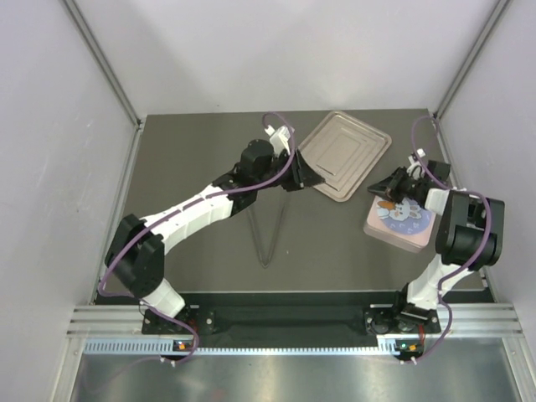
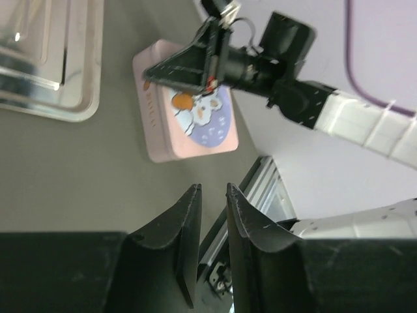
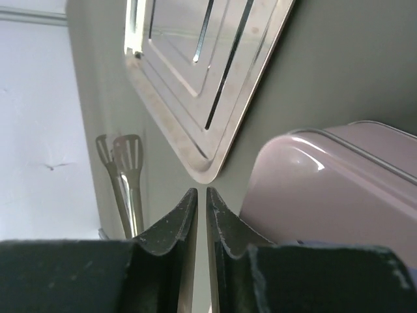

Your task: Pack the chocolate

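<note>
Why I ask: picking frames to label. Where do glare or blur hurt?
Top external: even light, sharp, no glare on the metal tray. Left wrist: bright reflections on the tray's rim; its own fingers dark and slightly soft. Right wrist: streaky reflections across the tray, a highlight on the pink box, near fingers blurred.
</note>
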Controlling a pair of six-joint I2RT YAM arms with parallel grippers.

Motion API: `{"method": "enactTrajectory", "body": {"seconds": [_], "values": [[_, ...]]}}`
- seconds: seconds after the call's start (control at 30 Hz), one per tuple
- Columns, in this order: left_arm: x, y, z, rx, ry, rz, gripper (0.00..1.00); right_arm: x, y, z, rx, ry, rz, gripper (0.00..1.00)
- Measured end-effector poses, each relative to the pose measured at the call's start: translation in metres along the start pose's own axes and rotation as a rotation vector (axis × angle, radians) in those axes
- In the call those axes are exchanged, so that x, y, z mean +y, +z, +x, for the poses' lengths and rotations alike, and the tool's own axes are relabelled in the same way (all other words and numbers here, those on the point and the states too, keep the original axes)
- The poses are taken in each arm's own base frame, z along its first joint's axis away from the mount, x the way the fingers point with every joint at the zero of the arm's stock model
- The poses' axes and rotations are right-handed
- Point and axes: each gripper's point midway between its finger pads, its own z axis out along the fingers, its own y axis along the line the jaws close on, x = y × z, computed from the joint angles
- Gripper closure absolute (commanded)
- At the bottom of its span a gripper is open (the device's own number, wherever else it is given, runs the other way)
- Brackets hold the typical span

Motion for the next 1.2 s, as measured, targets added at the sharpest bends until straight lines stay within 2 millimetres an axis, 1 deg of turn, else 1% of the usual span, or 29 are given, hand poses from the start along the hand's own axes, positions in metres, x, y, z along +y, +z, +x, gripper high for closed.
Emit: {"method": "enactTrajectory", "body": {"seconds": [0.07, 0.1, 0.17, 0.23, 0.33, 0.4, 0.43, 0.47, 0.5, 0.53, 0.57, 0.6, 0.63, 0.67, 0.7, 0.77, 0.83, 0.9, 0.97, 1.03, 1.1, 1.2], "values": [[0.009, -0.002, 0.009, 0.017, 0.000, -0.022, 0.72, -0.003, -0.005, -0.002, -0.005, 0.005, -0.017, 0.85], [0.015, -0.003, 0.014, 0.030, -0.003, -0.037, 0.72, -0.005, -0.010, -0.005, -0.013, 0.004, -0.022, 0.83], [0.025, -0.004, 0.024, 0.057, -0.011, -0.067, 0.72, -0.011, -0.018, -0.010, -0.024, 0.004, -0.015, 0.82], [0.031, -0.006, 0.029, 0.073, -0.015, -0.084, 0.71, -0.019, -0.029, -0.016, -0.047, 0.001, 0.018, 0.82], [0.035, -0.009, 0.032, 0.082, -0.008, -0.105, 0.72, -0.028, -0.041, -0.020, -0.066, -0.003, 0.088, 0.81], [0.038, -0.013, 0.032, 0.088, 0.000, -0.126, 0.71, -0.031, -0.047, -0.024, -0.069, -0.015, 0.150, 0.79], [0.040, -0.015, 0.032, 0.095, 0.004, -0.140, 0.71, -0.031, -0.049, -0.026, -0.070, -0.022, 0.180, 0.77], [0.043, -0.017, 0.031, 0.097, 0.008, -0.156, 0.71, -0.030, -0.053, -0.029, -0.073, -0.032, 0.211, 0.72], [0.045, -0.020, 0.029, 0.096, 0.013, -0.172, 0.69, -0.025, -0.056, -0.033, -0.079, -0.048, 0.240, 0.69], [0.048, -0.024, 0.027, 0.093, 0.020, -0.190, 0.68, -0.018, -0.059, -0.038, -0.090, -0.069, 0.268, 0.63], [0.050, -0.028, 0.024, 0.087, 0.024, -0.204, 0.65, -0.006, -0.062, -0.044, -0.104, -0.104, 0.292, 0.40], [0.053, -0.034, 0.020, 0.075, 0.032, -0.224, 0.59, 0.011, -0.064, -0.050, -0.117, -0.141, 0.310, 0.21], [0.054, -0.040, 0.016, 0.064, 0.044, -0.241, 0.55, 0.033, -0.064, -0.057, -0.137, -0.195, 0.317, 0.01], [0.054, -0.048, 0.011, 0.051, 0.062, -0.259, 0.50, 0.058, -0.064, -0.061, -0.154, -0.258, 0.315, 0.00], [0.053, -0.055, 0.004, 0.034, 0.080, -0.276, 0.03, 0.079, -0.064, -0.063, -0.168, -0.321, 0.310, 0.00], [0.047, -0.069, -0.012, -0.008, 0.126, -0.306, 0.01, 0.129, -0.067, -0.058, -0.211, -0.440, 0.286, 0.00], [0.036, -0.084, -0.026, -0.052, 0.177, -0.326, 0.01, 0.170, -0.077, -0.038, -0.234, -0.531, 0.244, 0.00], [0.025, -0.100, -0.036, -0.096, 0.221, -0.337, 0.01, 0.187, -0.093, -0.024, -0.264, -0.564, 0.229, 0.00], [0.014, -0.118, -0.044, -0.137, 0.261, -0.345, 0.01, 0.191, -0.114, -0.009, -0.298, -0.569, 0.222, 0.00], [0.002, -0.136, -0.051, -0.182, 0.295, -0.342, 0.01, 0.189, -0.130, 0.006, -0.325, -0.565, 0.212, 0.00], [-0.008, -0.153, -0.055, -0.227, 0.319, -0.334, 0.01, 0.182, -0.139, 0.022, -0.330, -0.552, 0.206, 0.00], [-0.013, -0.174, -0.051, -0.267, 0.339, -0.326, 0.01, 0.170, -0.148, 0.040, -0.327, -0.547, 0.212, 0.00]]}}
